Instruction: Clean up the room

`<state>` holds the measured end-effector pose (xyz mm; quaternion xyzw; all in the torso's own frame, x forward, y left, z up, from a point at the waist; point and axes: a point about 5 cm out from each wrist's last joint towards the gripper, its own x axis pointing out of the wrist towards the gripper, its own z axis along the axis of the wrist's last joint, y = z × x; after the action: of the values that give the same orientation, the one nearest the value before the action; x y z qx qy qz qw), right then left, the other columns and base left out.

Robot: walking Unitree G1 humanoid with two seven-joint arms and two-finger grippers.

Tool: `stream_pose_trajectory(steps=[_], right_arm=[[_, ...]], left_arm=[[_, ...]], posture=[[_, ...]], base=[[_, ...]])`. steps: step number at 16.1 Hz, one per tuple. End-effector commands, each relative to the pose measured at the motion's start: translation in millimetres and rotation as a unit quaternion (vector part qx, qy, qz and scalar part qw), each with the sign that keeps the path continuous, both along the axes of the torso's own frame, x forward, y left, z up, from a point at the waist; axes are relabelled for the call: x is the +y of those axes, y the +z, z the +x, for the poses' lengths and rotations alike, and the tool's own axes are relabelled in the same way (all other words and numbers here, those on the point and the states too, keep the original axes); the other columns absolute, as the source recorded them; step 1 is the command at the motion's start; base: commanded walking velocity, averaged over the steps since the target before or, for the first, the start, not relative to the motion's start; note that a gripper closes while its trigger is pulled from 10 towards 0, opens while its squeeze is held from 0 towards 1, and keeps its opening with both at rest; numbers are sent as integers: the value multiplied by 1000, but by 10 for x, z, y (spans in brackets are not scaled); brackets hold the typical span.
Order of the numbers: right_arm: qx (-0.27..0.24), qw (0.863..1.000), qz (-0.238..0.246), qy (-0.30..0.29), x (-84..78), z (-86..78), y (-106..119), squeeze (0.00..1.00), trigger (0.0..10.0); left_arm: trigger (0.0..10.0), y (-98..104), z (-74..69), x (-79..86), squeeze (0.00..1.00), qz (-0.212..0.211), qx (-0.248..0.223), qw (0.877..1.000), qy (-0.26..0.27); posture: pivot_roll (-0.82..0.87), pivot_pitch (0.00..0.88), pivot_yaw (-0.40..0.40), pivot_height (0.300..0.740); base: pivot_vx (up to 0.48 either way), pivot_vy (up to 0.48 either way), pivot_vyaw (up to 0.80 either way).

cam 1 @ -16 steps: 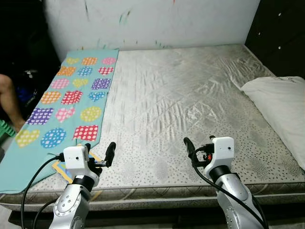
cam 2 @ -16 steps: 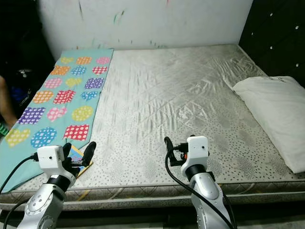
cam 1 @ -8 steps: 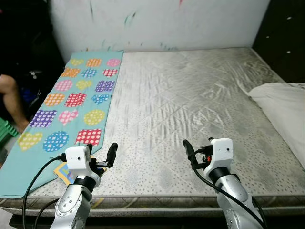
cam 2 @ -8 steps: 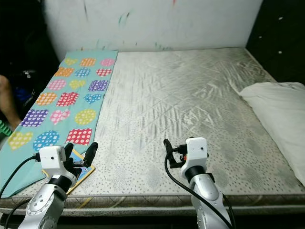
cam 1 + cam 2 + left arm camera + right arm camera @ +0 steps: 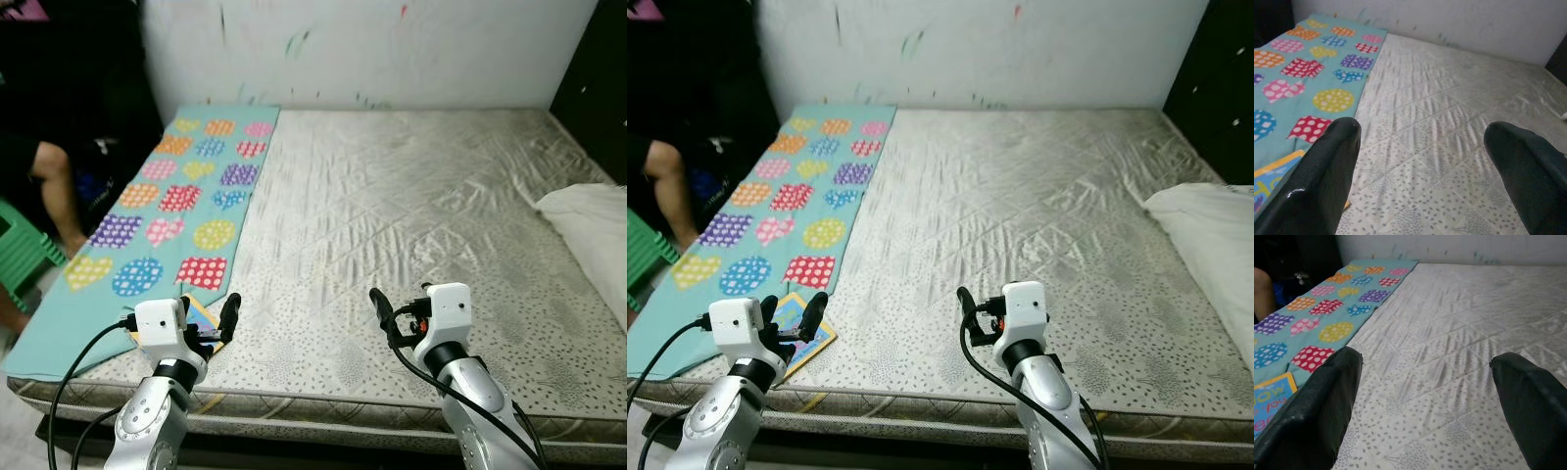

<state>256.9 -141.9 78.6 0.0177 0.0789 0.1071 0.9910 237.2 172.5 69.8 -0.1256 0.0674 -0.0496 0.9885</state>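
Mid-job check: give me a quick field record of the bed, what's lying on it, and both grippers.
bed: bare grey mattress
cloth: teal patterned sheet along the robot's left side
book: colourful book at the near left edge, by the sheet's end
pillow: white pillow at the right edge
left gripper: open, above the book
right gripper: open, over bare mattress
person: leg beside the bed, left

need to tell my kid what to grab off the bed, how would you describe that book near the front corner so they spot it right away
Start at the bare grey mattress and go to the teal cloth with bright dotted shapes along its left side. At the cloth's near end, by the mattress's front edge, lies a thin flat book just past the left tool. Its yellow border and blue cover with printed words set it apart from the cloth.
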Motion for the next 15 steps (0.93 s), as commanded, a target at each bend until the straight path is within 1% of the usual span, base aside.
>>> stream_pose_trajectory(steps=[1,4,9,11,14,15], right_arm=[[6,1000,1,2,7,2,-9,0,10000],[8,1000,-1,3,9,5,-12,0,10000],[9,1000,-3,3,9,8,-12,0,10000],[10,1000,-3,3,10,8,-14,0,10000],[11,1000,-4,4,11,7,-16,0,10000],[11,1000,-4,4,11,7,-16,0,10000]], left_arm=[[10000,-16,0,23,0,-2,8,1000,1],[10000,-20,7,22,0,-1,10,1000,1],[10000,-21,13,21,0,2,11,1000,1],[10000,-11,18,16,0,0,6,1000,-1],[10000,24,13,-28,0,-12,-8,1000,-20],[10000,24,13,-28,0,-12,-8,1000,-20]], posture=[[-112,0,41,740],[-112,0,39,740],[-112,0,41,740],[-112,0,41,740],[-115,0,39,740],[-114,0,39,740]], base=[[0,386,0],[0,401,0],[0,480,0],[0,0,0],[0,0,0],[259,0,0]])
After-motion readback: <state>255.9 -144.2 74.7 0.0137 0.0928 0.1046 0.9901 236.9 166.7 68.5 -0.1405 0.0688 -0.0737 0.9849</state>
